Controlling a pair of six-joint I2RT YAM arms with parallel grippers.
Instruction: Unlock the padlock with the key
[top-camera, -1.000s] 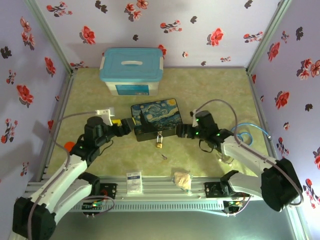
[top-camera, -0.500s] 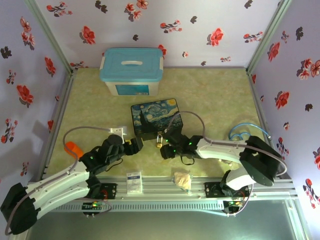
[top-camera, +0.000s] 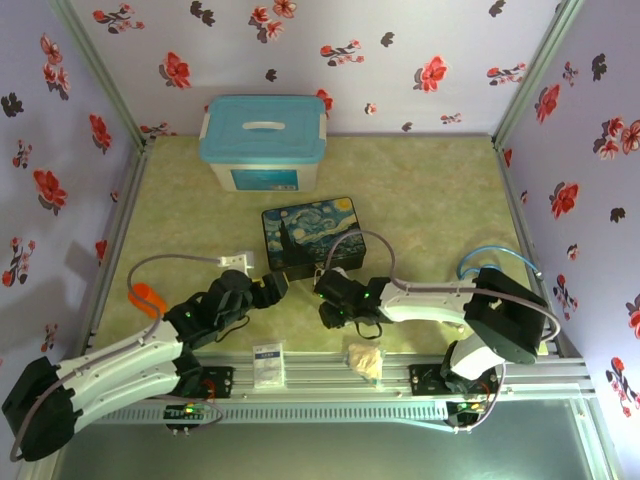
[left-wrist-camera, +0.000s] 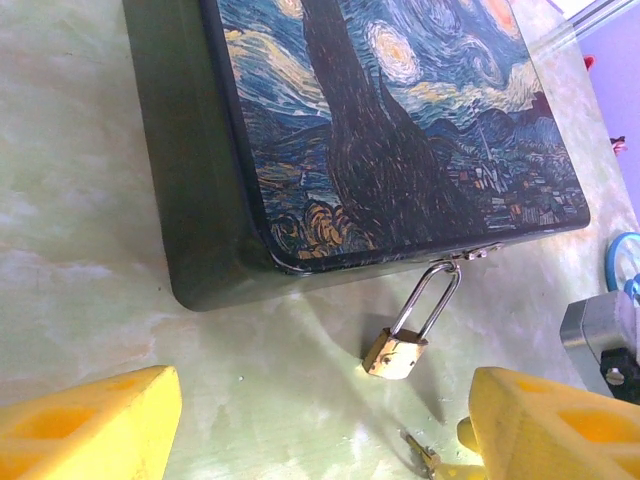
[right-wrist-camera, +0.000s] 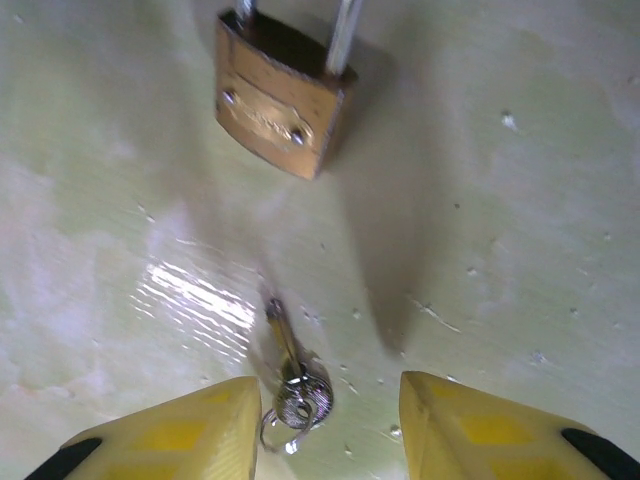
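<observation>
- Right gripper (right-wrist-camera: 325, 425): jaws closing, key (right-wrist-camera: 296, 385) flat on table (right-wrist-camera: 520, 200) between them.
- Padlock (right-wrist-camera: 280, 100) just ahead of those jaws, shackle through box (left-wrist-camera: 400, 130) clasp.
- Left gripper (left-wrist-camera: 320, 430): jaws released, empty.

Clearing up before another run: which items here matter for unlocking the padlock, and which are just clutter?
For the job: padlock, key, painted box whose clasp the padlock hangs from.
Lying about: blue-lidded bin, crumpled wrapper, white card.
</observation>
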